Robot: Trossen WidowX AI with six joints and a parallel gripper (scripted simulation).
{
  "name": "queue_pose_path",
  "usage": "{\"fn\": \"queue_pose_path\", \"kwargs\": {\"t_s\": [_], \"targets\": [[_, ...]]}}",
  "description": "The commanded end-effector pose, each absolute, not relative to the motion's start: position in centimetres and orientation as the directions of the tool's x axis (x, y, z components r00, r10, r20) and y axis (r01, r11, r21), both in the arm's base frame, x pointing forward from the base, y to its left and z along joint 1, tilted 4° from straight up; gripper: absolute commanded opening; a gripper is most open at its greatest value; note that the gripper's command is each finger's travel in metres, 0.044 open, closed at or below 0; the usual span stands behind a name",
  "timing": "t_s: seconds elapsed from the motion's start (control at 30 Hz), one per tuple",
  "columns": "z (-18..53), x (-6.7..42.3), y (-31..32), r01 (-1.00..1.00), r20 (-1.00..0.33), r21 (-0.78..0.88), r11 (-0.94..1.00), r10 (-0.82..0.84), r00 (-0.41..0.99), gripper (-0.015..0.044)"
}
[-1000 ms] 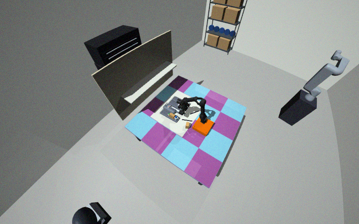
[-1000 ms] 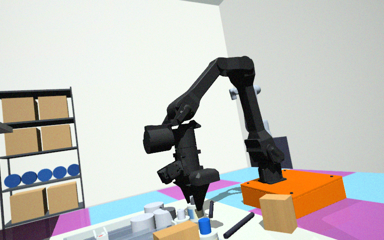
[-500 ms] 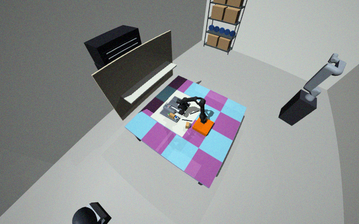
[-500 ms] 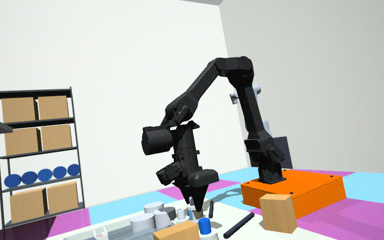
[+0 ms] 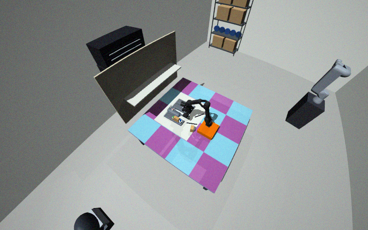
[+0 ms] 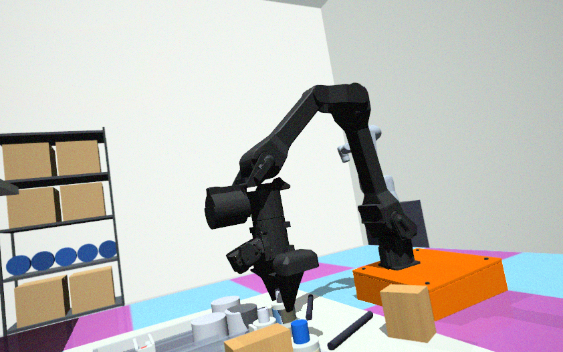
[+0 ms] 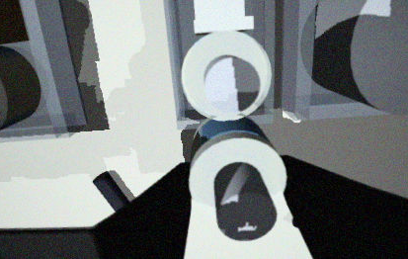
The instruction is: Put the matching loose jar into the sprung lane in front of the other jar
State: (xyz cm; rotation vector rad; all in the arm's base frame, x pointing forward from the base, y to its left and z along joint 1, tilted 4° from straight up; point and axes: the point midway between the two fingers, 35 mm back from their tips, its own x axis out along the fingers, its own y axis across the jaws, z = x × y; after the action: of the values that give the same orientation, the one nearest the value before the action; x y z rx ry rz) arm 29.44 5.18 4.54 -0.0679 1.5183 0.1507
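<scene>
My gripper (image 6: 287,301) (image 5: 184,109) (image 7: 233,168) is shut on the loose jar (image 7: 237,163) (image 6: 280,311), which has a white lid and a blue band. It holds the jar upright and low at the open front of the middle sprung lane (image 7: 179,74). The matching white-lidded jar (image 7: 226,74) (image 6: 263,314) stands in that lane just behind the held one. I cannot tell whether the two jars touch. The white pusher plate (image 7: 223,17) shows behind the lane jar.
The neighbouring lane on the right holds big grey cylinders. A blue-capped jar (image 6: 299,330), two wooden blocks (image 6: 407,311) (image 6: 257,340) and dark rods (image 6: 349,330) (image 7: 110,188) lie near. The orange arm base (image 6: 449,275) stands to the right.
</scene>
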Motion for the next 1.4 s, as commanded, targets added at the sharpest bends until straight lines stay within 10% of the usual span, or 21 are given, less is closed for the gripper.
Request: {"fn": "queue_pose_path", "kwargs": {"t_s": [0.0, 1.37], "targets": [[4.7, 30.1, 5.4, -0.141, -0.996, 0.056, 0.988, 0.065, 0.061, 0.0000], [4.9, 31.7, 5.7, -0.141, -0.996, 0.056, 0.988, 0.065, 0.062, 0.0000]]}}
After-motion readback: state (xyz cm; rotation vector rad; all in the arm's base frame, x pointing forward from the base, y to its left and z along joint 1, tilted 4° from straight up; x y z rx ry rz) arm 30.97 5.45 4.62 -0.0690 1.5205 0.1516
